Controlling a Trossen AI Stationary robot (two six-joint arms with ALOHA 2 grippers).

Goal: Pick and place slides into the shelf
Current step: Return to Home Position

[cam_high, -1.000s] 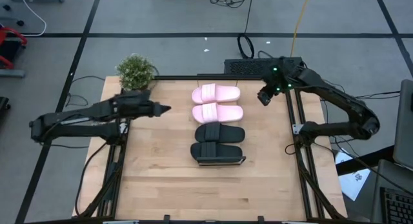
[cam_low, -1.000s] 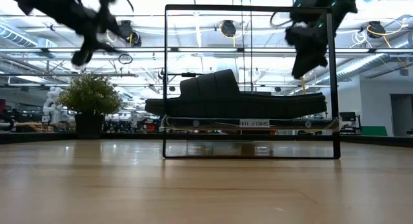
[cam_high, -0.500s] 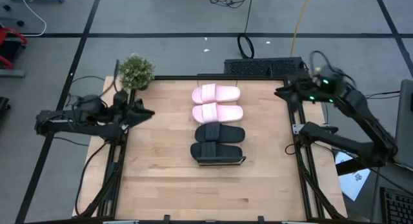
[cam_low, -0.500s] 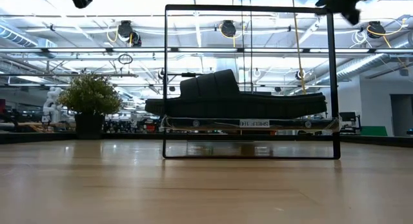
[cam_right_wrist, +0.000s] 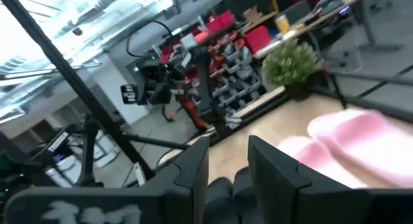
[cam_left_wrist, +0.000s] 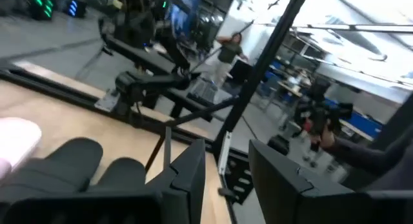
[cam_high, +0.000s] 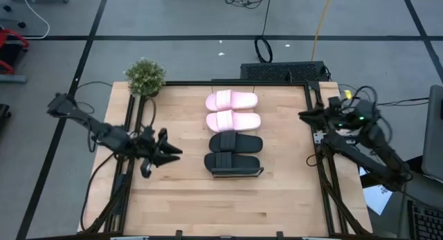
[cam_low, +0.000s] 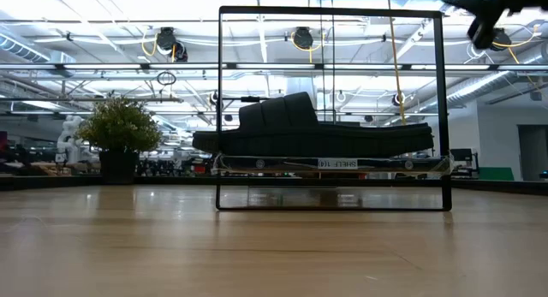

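pink, black slides (cam_high: 234, 132) on shelf (cam_high: 236, 173) | left gripper (cam_high: 174, 151), right gripper (cam_high: 304, 115) off to shelf sides, both parted, empty | retract high, clear of shelf

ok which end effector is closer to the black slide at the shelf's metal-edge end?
Left. The left end effector is over the table, just left of that black slide. The right end effector is at the table's right edge, level with the pink slides, farther off.

A grey floor (cam_high: 173, 19) with black tape lines lies around the big light wooden table (cam_high: 228, 198). A small green plant in a pot (cam_high: 145, 76) stands at one corner. Round lamps (cam_low: 301, 38) hang under the bright ceiling.
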